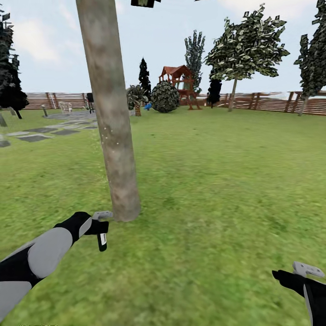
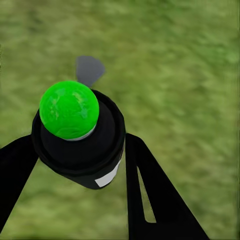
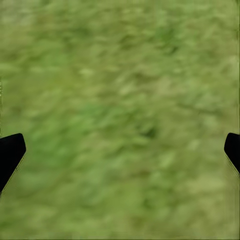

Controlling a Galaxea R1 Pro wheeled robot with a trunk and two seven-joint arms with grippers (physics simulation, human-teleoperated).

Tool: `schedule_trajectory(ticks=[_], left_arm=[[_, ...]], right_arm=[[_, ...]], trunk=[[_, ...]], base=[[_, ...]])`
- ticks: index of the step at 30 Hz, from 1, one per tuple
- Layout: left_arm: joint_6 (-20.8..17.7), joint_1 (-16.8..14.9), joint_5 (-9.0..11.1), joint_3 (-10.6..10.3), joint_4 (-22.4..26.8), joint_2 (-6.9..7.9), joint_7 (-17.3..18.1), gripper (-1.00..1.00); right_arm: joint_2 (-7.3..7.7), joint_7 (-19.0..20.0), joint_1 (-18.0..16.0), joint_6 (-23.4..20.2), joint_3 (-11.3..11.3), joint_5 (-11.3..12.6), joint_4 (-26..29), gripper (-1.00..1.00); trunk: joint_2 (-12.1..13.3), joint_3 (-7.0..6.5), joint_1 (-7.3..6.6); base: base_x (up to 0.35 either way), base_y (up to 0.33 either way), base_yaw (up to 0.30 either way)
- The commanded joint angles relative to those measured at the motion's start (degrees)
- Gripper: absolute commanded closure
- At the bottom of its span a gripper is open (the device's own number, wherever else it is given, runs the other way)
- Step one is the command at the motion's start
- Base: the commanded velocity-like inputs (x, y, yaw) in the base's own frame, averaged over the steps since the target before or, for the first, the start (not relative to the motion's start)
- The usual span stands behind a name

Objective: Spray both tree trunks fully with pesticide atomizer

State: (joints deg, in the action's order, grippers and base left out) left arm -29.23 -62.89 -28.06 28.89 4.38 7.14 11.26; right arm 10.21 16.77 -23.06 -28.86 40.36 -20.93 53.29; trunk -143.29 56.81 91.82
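Pesticide atomizer point(image 1: 102, 241) is in my left gripper point(image 1: 100, 225), hanging down black with a pale strip on its side, just over the grass point(image 1: 203, 203) near the base of the tree trunk point(image 1: 111, 122). Left wrist view: atomizer body point(image 2: 82, 150) sits clamped between my two dark fingers point(image 2: 150, 195), and it carries a bright green ball on the end facing the camera, pale label patch low on its side. Jaws narrow, closed on it. A small grey fan shape shows past the cap over the lawn; can't tell what it is.

Trunk is thick, mottled grey-brown, leaning slightly, rising out of the head view's top. A few fine white specks point(image 1: 105, 136) sit on the bark about mid-height; the rest of the bark looks bare, base included.

Right gripper point(image 1: 302, 271) is low at my right side above the grass, well apart from the trunk. Right wrist view: only the two dark fingertips point(image 3: 11, 152) at the frame's edges with blurred lawn between them, so jaws wide, holding nothing.

Background: another leafy tree point(image 1: 246, 50) far off by the brown slat fence point(image 1: 271, 102), a red-roofed play structure point(image 1: 179, 83), a round bush point(image 1: 165, 97), grey stone paving point(image 1: 45, 131) off to my left.
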Motion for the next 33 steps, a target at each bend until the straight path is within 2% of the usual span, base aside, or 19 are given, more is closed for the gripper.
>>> schedule_trajectory(ticks=[1,13,20,27,33], left_arm=[[-0.3,0.0,-0.6,0.4,0.1,-0.02,0.3,1.0],[-0.3,0.0,-0.6,0.4,0.1,-0.02,0.3,1.0],[-0.3,0.0,-0.6,0.4,0.1,-0.02,0.3,1.0],[-0.3,0.0,-0.6,0.4,0.1,0.03,0.3,1.0],[-1.0,-0.1,-0.8,0.2,1.6,0.14,0.3,1.0]], right_arm=[[-0.02,0.5,0.0,-0.1,0.2,-0.6,0.1,-1.0],[-0.02,0.5,-0.1,-0.1,0.2,-0.6,0.1,-1.0],[-0.02,0.5,-0.1,-0.1,0.2,-0.6,0.1,-1.0],[-0.02,0.6,-0.1,-0.1,0.2,-0.6,0.1,-1.0],[-0.02,0.6,-0.1,-0.1,0.2,-0.6,0.1,-1.0]], trunk=[[0.0,0.06,0.0],[0.0,0.06,0.0],[0.0,0.06,0.0],[0.0,0.06,0.0],[0.0,0.06,0.0]], base=[[0.139,-0.281,0.246],[0.026,-0.298,0.247],[0.004,-0.318,0.071],[0.082,-0.32,0.224],[0.03,-0.086,0.039]])
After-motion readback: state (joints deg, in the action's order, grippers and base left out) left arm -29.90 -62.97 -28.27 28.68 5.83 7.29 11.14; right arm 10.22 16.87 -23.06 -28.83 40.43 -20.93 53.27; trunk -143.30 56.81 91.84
